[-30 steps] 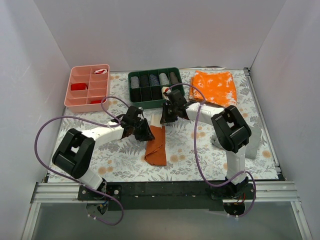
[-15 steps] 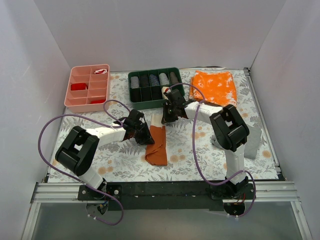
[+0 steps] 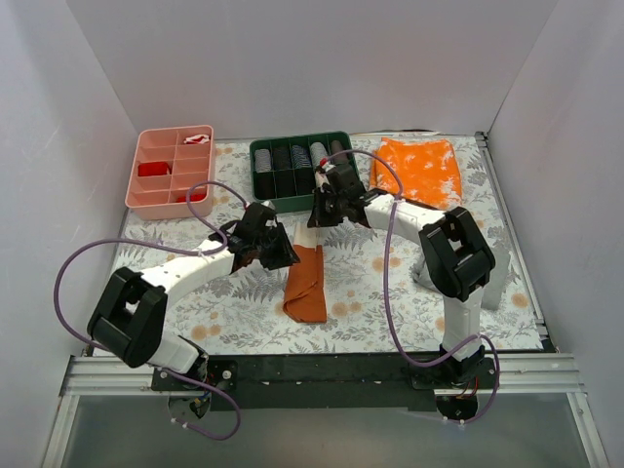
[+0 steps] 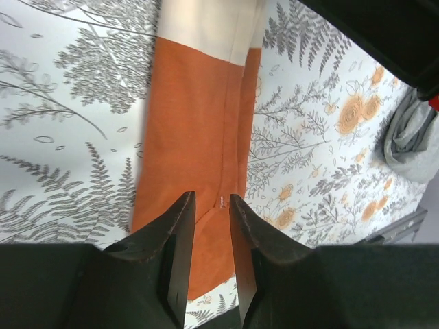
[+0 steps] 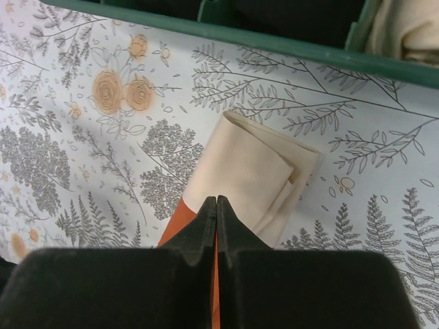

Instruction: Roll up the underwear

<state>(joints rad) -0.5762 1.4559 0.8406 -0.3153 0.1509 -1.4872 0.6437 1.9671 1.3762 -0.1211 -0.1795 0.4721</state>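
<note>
Underwear (image 3: 305,281) lies as a long folded strip mid-counter (image 3: 390,292), just near of the green tray (image 3: 292,201). Its cream far end looks flat, so I'd say the roll hasn't started. Left jaws are a crack open and empty, right jaws shut and empty.

L arm (image 3: 185,269) reaching fwd, L fingers (image 4: 175,255) slightly apart; R arm (image 3: 451,255) bent inward, R fingers (image 5: 196,234) pressed together.

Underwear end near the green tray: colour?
Underwear end is cream-beige; clearest in right wrist view.
</note>
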